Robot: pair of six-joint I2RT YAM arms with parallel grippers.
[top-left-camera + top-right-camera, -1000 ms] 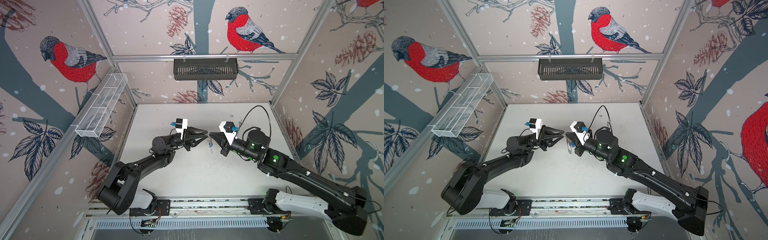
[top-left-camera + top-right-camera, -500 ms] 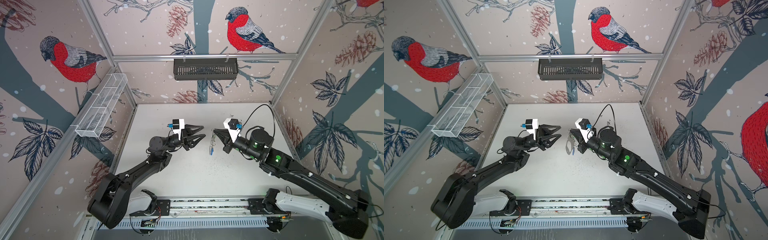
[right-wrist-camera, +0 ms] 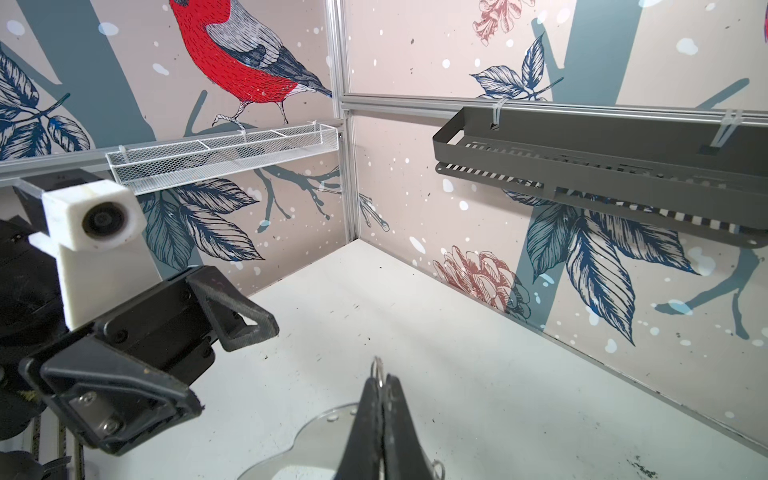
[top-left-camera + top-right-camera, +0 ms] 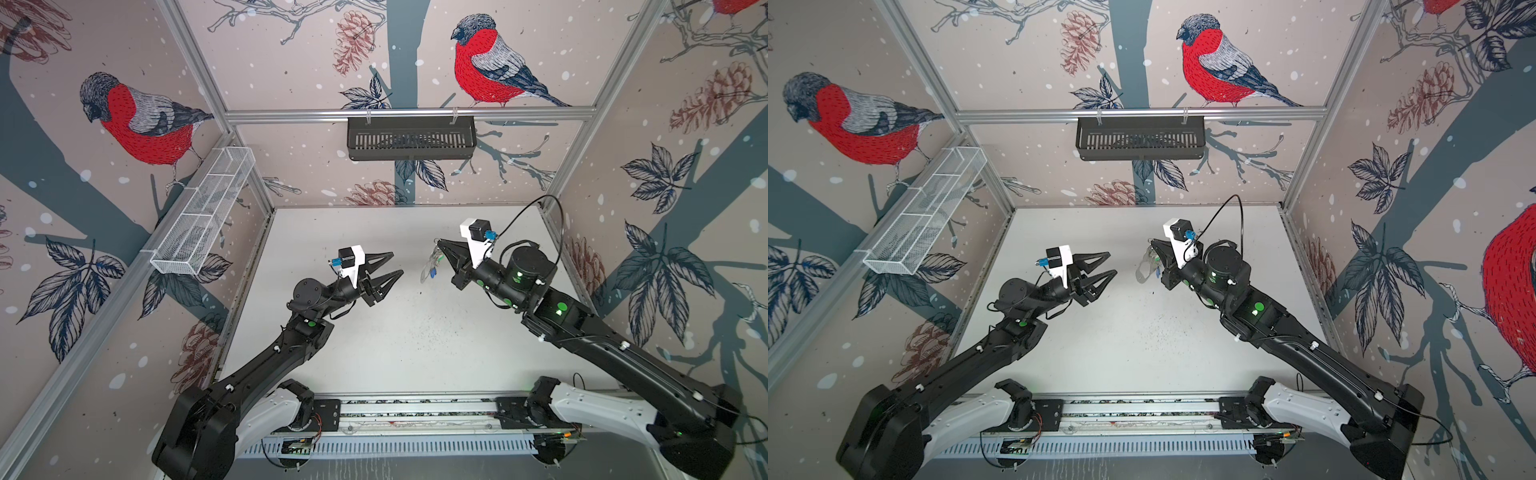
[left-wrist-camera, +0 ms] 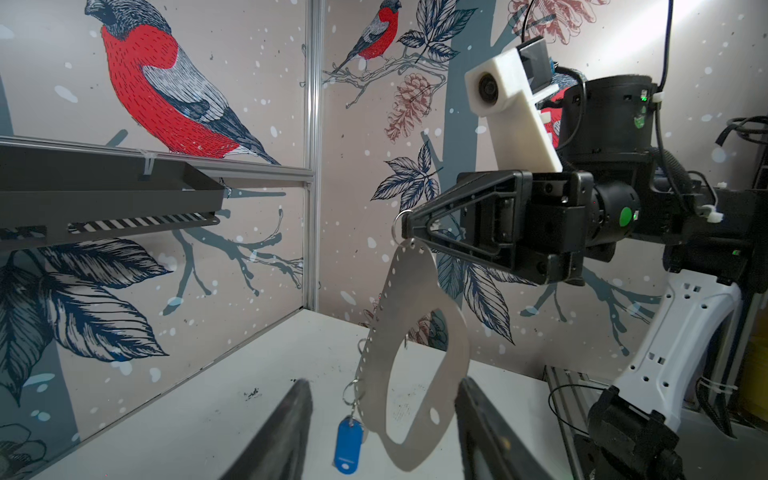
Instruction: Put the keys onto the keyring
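The keyring, a flat grey D-shaped plate with a holed edge, hangs in the air from my right gripper, which is shut on its top end. A key with a blue tag dangles from a small ring on that holed edge. In both top views the keyring hangs under the right gripper, above the table. My left gripper is open and holds nothing, a short way left of the keyring. In the right wrist view the right gripper pinches the plate.
A black slotted shelf hangs on the back wall and a white wire basket on the left wall. The white table ends at the arms' base rail in front.
The two grippers were nearly touching; my left gripper has opened and drawn back to the left. The right gripper has moved right and back, carrying the keyring with the blue-tagged key.
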